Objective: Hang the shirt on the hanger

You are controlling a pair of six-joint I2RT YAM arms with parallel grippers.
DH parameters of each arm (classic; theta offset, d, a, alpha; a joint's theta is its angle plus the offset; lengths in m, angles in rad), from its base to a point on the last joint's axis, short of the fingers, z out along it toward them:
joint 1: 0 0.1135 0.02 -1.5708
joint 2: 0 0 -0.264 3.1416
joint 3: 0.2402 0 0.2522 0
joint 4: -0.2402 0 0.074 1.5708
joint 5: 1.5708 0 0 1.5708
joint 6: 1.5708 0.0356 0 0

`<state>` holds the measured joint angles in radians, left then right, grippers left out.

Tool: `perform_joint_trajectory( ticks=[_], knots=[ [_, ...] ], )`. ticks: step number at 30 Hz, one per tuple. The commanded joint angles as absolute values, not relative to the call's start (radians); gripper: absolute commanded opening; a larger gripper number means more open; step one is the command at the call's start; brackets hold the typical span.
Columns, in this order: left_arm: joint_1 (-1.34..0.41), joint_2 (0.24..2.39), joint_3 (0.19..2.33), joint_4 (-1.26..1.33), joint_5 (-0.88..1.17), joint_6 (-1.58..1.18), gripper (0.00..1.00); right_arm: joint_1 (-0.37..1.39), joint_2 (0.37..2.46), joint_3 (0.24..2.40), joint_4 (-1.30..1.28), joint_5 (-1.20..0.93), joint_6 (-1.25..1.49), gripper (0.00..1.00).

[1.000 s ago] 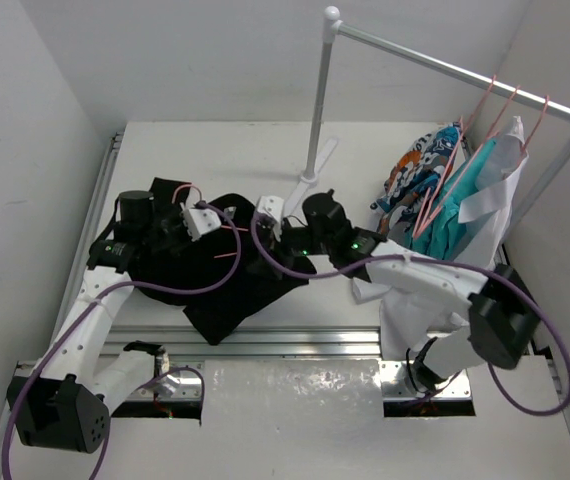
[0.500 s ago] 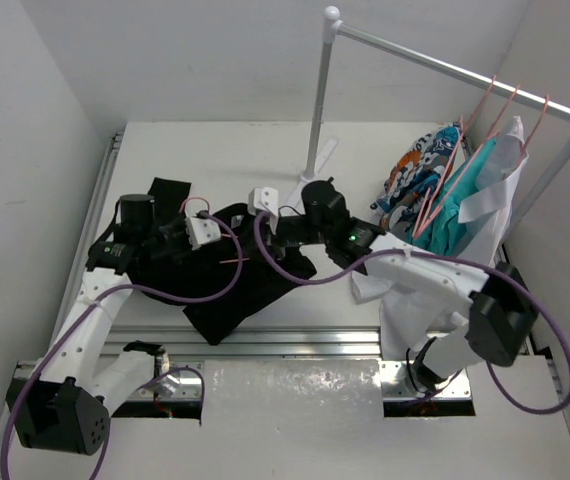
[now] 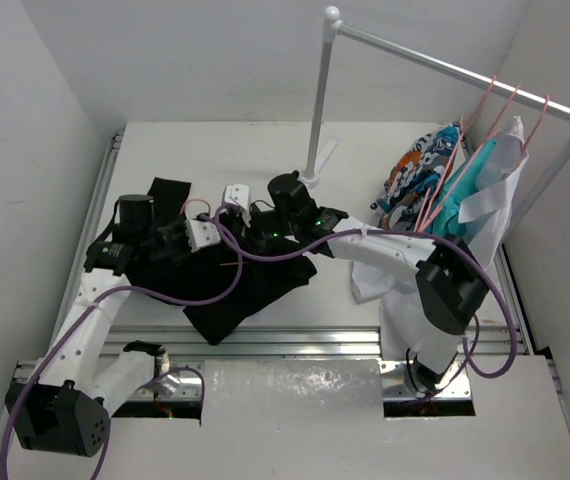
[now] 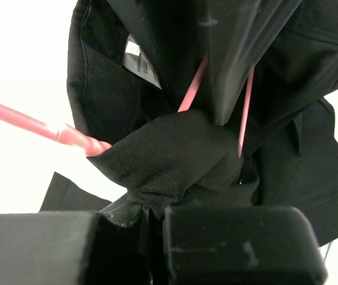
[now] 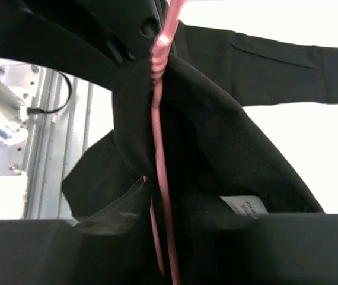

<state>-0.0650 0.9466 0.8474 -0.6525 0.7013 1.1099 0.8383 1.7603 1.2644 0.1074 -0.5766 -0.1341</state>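
The black shirt (image 3: 240,285) lies crumpled on the table's left half, one sleeve (image 3: 168,190) reaching back. My left gripper (image 3: 191,238) is shut on a fold of it; the left wrist view shows the cloth (image 4: 169,154) pinched in the gripper (image 4: 151,217), with the white label (image 4: 140,62) above. The pink hanger (image 3: 230,262) is mostly hidden inside the shirt; its arm (image 4: 38,126) pokes out of the cloth. My right gripper (image 3: 237,200) is over the collar. In the right wrist view the hanger's bar (image 5: 159,154) runs into the gripper (image 5: 166,261), closing on it, beside the label (image 5: 246,206).
A white clothes rack stands at the back right, its near pole (image 3: 317,100) just behind my right arm. Patterned (image 3: 415,175), teal (image 3: 460,205) and white (image 3: 405,300) garments hang from it on pink hangers. A metal rail (image 3: 295,345) runs along the near edge.
My right gripper has moved left and back across the shirt, now close to my left gripper at the collar. The left gripper has stayed in place, still holding the cloth.
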Motion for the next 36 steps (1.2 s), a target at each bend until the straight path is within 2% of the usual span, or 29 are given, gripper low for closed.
perform_joint_trajectory(
  ticks=[1,3,8,12,15,25,28,31,32,34,36],
  knots=[
    [-0.074,0.928,0.9,-0.615,0.755,1.111,0.0,0.836,1.787,1.313,0.126,-0.555,-0.132,0.2],
    [-0.072,0.93,0.91,-0.62,0.761,1.111,0.0,0.836,1.793,1.322,0.095,-0.47,-0.126,0.01],
    [-0.072,0.942,0.907,-0.583,0.632,1.111,0.01,0.813,1.66,1.2,0.104,-0.404,-0.112,0.0],
    [-0.071,0.946,0.873,-0.526,0.568,1.098,0.19,0.799,1.553,1.126,0.115,-0.316,-0.095,0.0],
    [-0.071,0.943,0.87,-0.546,0.594,1.111,0.24,0.792,1.493,1.094,0.098,-0.293,-0.092,0.0],
    [-0.034,0.939,0.828,-0.471,0.558,1.109,0.23,0.779,1.325,1.022,0.068,-0.214,-0.101,0.0],
    [-0.018,0.928,0.859,-0.472,0.6,1.054,0.26,0.773,1.299,1.02,0.052,-0.166,-0.117,0.0],
    [-0.018,0.923,0.911,-0.506,0.644,1.003,0.38,0.772,1.292,1.028,0.043,-0.146,-0.13,0.0],
    [-0.018,0.922,0.923,-0.512,0.652,0.993,0.65,0.772,1.292,1.029,0.043,-0.134,-0.129,0.0],
    [-0.018,0.922,0.96,-0.529,0.679,0.953,0.99,0.772,1.295,1.037,0.049,-0.132,-0.126,0.0],
    [-0.018,0.92,0.998,-0.552,0.737,0.914,0.99,0.772,1.299,1.043,0.058,-0.129,-0.117,0.0]
  ],
)
